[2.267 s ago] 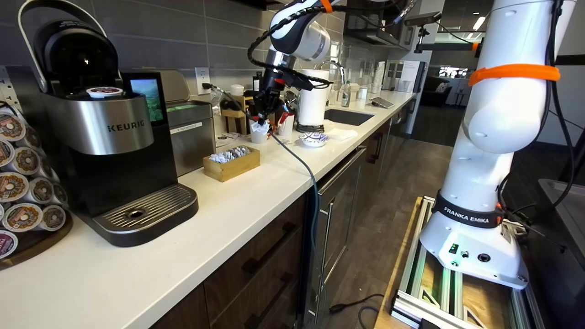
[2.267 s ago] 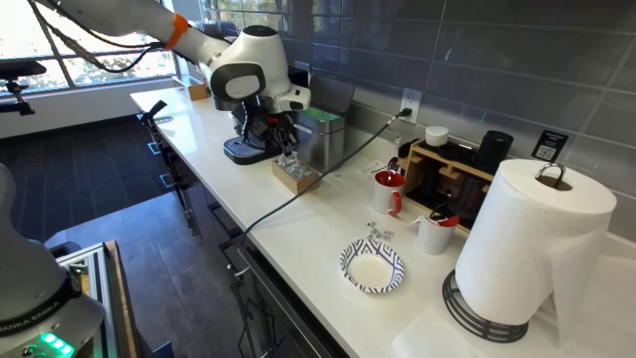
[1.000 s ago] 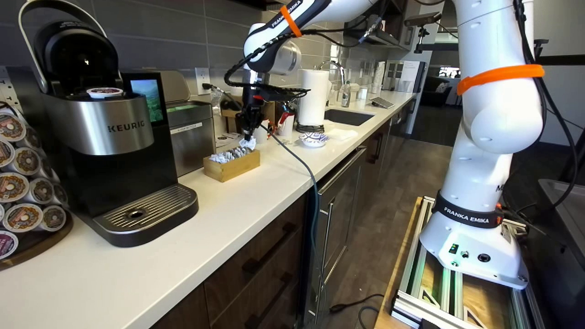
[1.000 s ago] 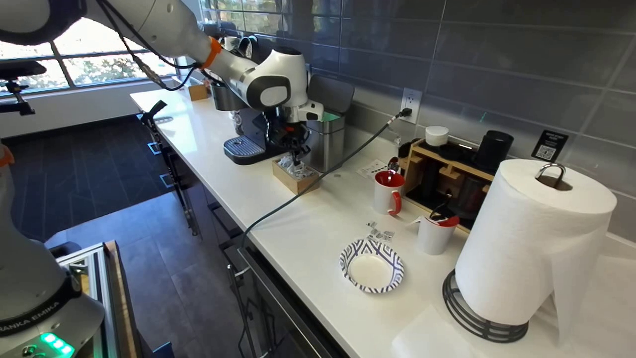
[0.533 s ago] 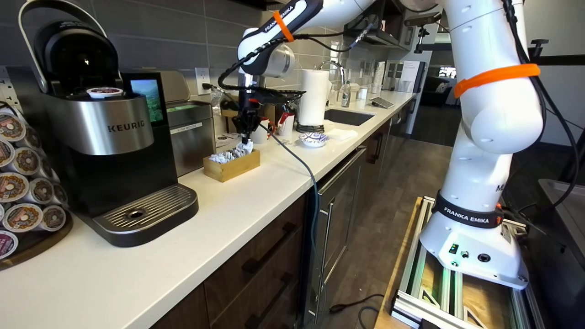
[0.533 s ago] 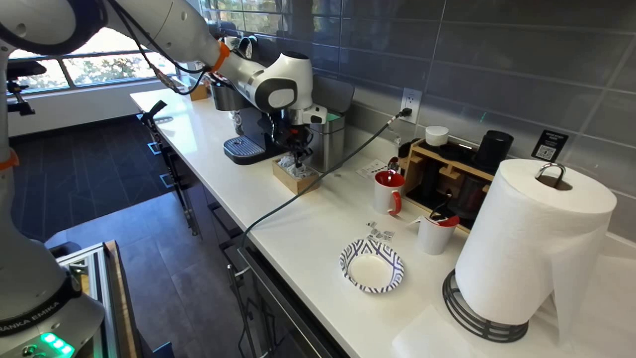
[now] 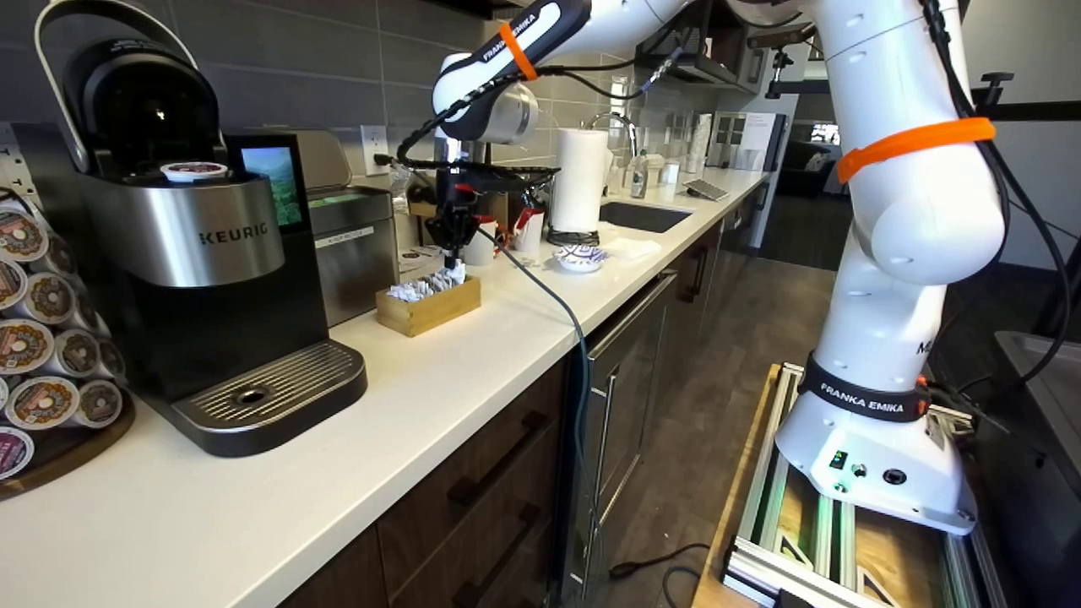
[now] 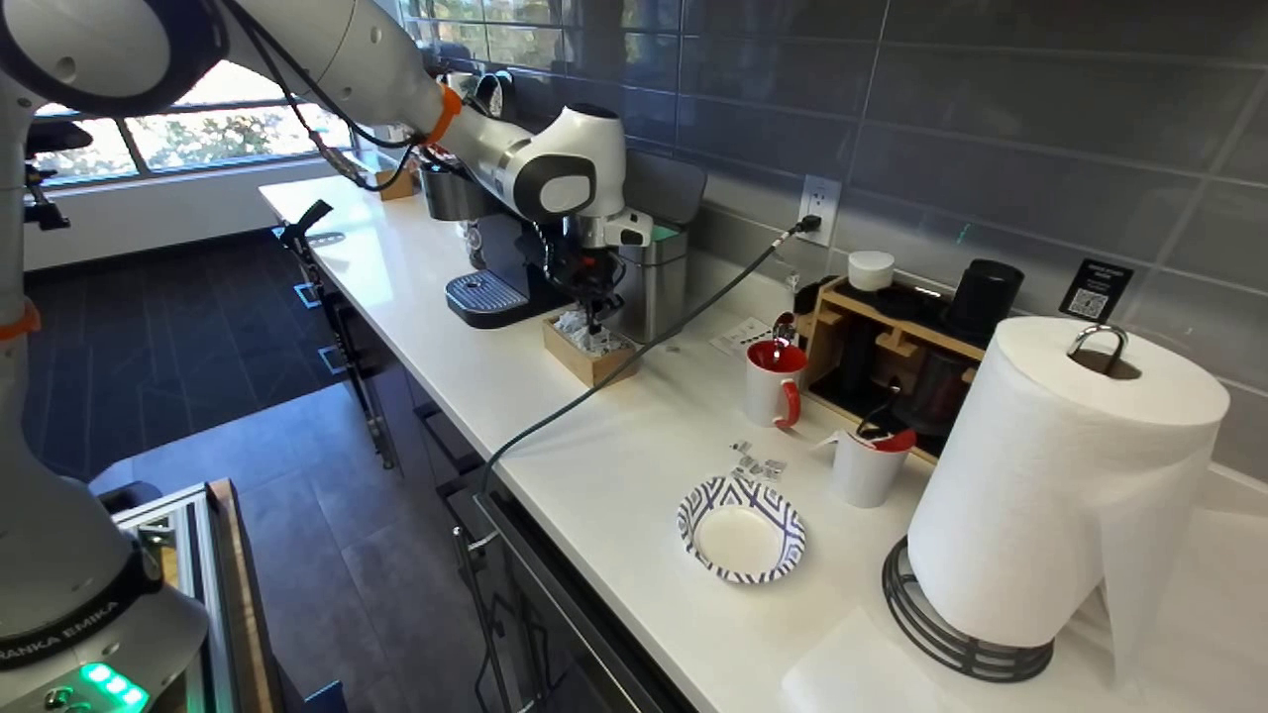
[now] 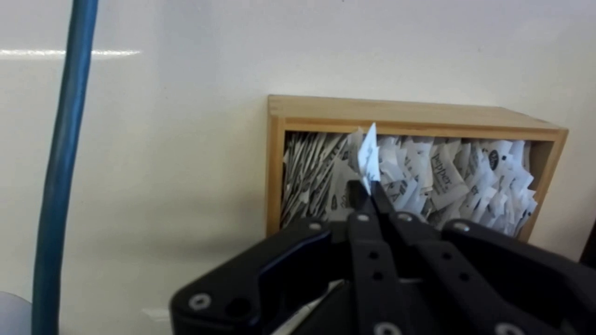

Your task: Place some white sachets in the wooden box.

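The wooden box (image 7: 445,305) stands on the counter, filled with upright white sachets (image 7: 414,290). It also shows in an exterior view (image 8: 573,358) and in the wrist view (image 9: 386,111), where its near side is hidden by the gripper. My gripper (image 9: 370,188) points down over the box, its fingertips closed on a single white sachet (image 9: 369,156). The held sachet is at the level of the packed sachets, inside the box's outline; whether it touches them I cannot tell. Several loose sachets (image 8: 761,463) lie on the counter near the patterned bowl.
A coffee machine (image 7: 220,253) and a steel bin (image 7: 359,253) stand near the box. A cable (image 8: 644,349) crosses the counter close to the box. A patterned bowl (image 8: 741,530), red-and-white mugs (image 8: 773,384), a wooden organizer (image 8: 897,342) and a paper towel roll (image 8: 1070,485) stand farther along.
My gripper has come down with the sachet from above to the end of the wooden box. In the last half second it has moved only slightly. It has stayed shut.
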`<state>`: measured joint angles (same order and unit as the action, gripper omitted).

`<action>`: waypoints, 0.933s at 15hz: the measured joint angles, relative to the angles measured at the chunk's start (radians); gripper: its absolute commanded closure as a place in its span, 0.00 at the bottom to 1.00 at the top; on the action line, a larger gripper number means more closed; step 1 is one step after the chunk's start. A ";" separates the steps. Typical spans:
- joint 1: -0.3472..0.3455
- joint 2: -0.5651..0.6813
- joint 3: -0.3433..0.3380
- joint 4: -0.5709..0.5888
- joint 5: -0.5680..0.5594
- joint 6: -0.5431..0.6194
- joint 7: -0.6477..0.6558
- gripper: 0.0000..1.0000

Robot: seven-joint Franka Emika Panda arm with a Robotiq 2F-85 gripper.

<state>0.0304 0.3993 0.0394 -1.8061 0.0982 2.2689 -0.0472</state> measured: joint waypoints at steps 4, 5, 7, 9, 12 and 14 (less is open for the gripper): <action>0.000 0.000 0.000 0.000 0.000 0.000 0.000 0.99; 0.000 0.000 0.000 0.000 0.000 0.000 0.000 0.99; 0.001 0.001 0.003 0.000 0.000 0.001 0.000 0.99; 0.006 0.004 0.007 0.001 0.000 0.001 0.001 0.99; 0.022 0.019 0.012 0.005 -0.002 0.001 0.005 0.99; 0.037 0.035 0.012 0.013 -0.014 0.002 0.023 0.99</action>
<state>0.0673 0.4340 0.0514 -1.7928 0.0839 2.2710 -0.0245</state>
